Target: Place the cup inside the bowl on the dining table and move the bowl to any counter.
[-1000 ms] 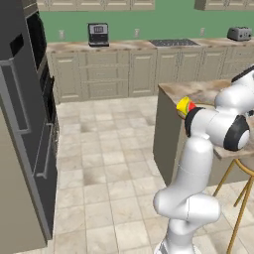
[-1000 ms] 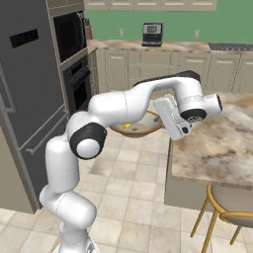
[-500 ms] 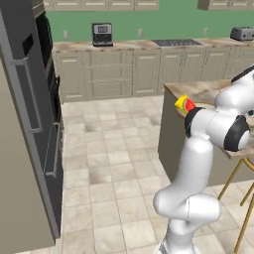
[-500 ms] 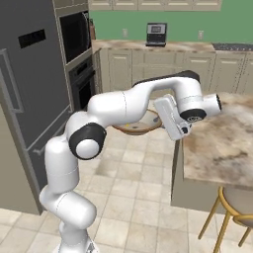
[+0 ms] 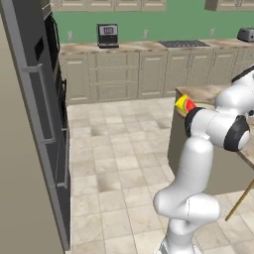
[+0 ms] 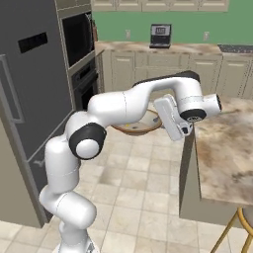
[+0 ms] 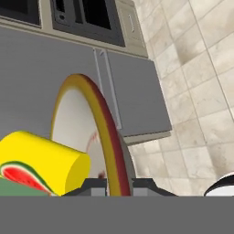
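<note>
My fingertips (image 7: 96,183) pinch the rim of the bowl (image 7: 103,132). The yellow cup (image 7: 43,160) lies inside, left of them. Beyond is a grey appliance (image 7: 132,98) and tiled floor (image 7: 196,68).

So I count one bowl (image 6: 140,125) mid-frame in the right base view, one yellow cup (image 7: 43,162) lower left in the hand view, one stool (image 6: 236,232) bottom right, one toaster (image 5: 246,34) upper right.

no readable text, labels or numbers anywhere; cup (image 7: 41,160) at lower left of the hand view carries just a watermelon-slice picture.
</note>
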Controlling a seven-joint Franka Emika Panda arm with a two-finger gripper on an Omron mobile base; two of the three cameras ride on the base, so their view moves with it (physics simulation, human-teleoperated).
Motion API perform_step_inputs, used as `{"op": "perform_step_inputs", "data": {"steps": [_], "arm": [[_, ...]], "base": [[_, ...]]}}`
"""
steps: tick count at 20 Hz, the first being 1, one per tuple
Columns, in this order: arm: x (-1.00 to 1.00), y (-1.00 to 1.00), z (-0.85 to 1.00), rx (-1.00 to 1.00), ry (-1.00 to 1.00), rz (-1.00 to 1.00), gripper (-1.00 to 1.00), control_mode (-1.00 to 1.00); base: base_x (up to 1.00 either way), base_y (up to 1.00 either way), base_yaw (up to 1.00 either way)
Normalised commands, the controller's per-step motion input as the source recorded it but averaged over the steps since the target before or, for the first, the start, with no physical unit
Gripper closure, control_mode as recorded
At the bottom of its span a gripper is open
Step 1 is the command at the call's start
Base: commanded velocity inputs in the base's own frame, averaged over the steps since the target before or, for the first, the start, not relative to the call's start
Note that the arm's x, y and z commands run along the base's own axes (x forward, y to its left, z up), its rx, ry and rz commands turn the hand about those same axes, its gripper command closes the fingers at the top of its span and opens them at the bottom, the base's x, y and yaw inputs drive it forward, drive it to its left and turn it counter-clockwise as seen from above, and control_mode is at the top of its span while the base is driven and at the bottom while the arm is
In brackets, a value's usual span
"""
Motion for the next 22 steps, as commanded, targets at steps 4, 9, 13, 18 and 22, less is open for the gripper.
{"op": "perform_step_inputs", "data": {"steps": [4, 9, 13, 18, 22], "arm": [[0.00, 0.00, 0.00, 0.00, 0.00, 0.00, 1.00, 1.00], [0.00, 0.00, 0.00, 0.00, 0.00, 0.00, 1.00, 1.00], [0.00, 0.00, 0.00, 0.00, 0.00, 0.00, 1.00, 1.00], [0.00, 0.00, 0.00, 0.00, 0.00, 0.00, 1.00, 1.00], [0.00, 0.00, 0.00, 0.00, 0.00, 0.00, 1.00, 1.00]], "base": [[0.64, 0.37, 0.00], [0.77, 0.33, 0.00], [0.87, 0.28, 0.00], [0.82, 0.19, 0.00], [0.83, 0.14, 0.00]]}}
